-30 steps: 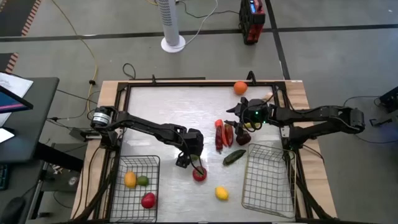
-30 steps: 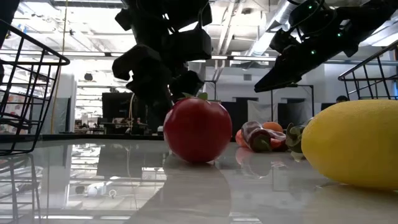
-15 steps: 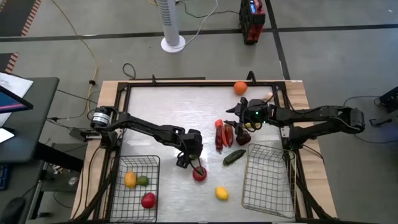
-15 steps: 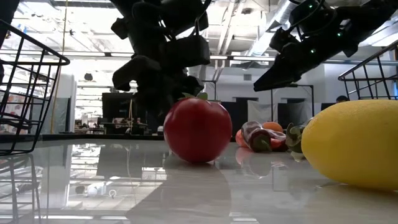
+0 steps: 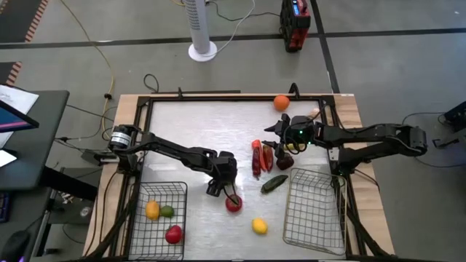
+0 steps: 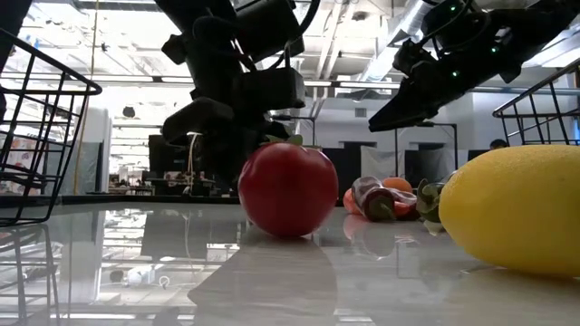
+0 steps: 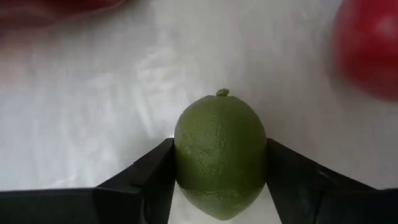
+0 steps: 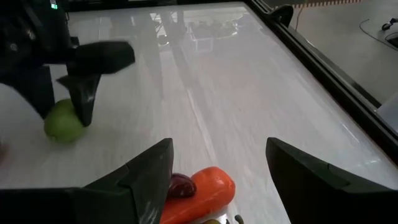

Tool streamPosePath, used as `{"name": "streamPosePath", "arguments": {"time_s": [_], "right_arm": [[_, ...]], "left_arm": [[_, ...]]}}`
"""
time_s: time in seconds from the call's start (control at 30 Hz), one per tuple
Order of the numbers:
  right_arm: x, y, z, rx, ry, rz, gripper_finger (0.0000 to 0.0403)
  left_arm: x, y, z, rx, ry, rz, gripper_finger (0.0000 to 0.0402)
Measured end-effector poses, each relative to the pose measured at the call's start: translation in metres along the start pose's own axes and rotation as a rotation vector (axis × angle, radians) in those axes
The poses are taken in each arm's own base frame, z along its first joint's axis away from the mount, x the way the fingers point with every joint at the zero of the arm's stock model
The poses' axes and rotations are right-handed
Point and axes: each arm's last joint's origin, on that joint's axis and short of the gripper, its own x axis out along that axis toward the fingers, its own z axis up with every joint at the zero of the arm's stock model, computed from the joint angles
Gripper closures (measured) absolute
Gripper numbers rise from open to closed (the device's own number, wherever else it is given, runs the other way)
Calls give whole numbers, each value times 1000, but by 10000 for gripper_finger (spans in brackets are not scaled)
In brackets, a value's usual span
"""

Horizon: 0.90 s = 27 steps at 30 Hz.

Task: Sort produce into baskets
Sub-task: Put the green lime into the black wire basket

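A green lime sits between the fingers of my left gripper, which is shut on it. In the high view the gripper hides the lime and stands just beyond a red tomato. My right gripper hangs open above two red peppers, a carrot and a dark plum, touching none of them. The left basket holds a yellow fruit, a lime and a red apple. The right basket stands at the near right. My left gripper pinches the lime between its two fingers, one on each side of its middle. The fingers come from above, pointing down. The lime's nubbed end points away from the wrist, and its underside rests on the table.
A cucumber lies between the peppers and the right basket. A lemon lies near the front edge and an orange at the far right. The raised table frame runs round the white top.
My left gripper has shut its fingers onto the lime while staying just behind the red tomato. The lime and the other produce have kept their places.
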Motion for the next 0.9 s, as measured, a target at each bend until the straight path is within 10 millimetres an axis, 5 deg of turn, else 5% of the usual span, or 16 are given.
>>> {"name": "streamPosePath", "arguments": {"time_s": [0.27, 0.5, 0.73, 0.9], "right_arm": [[0, 0, 0, 0, 1, 0, 117], [0, 0, 0, -1, 1, -2, 117], [0, 0, 0, -1, -2, -2, 117], [0, 0, 0, -1, -3, -2, 117]], "left_arm": [[-62, 6, 10, -57, -14, 104, 204], [-145, -12, 6, -353, -166, -155, 206], [-218, -61, -23, -734, -134, -346, 206], [-239, -102, -54, -887, -31, -250, 206]]}}
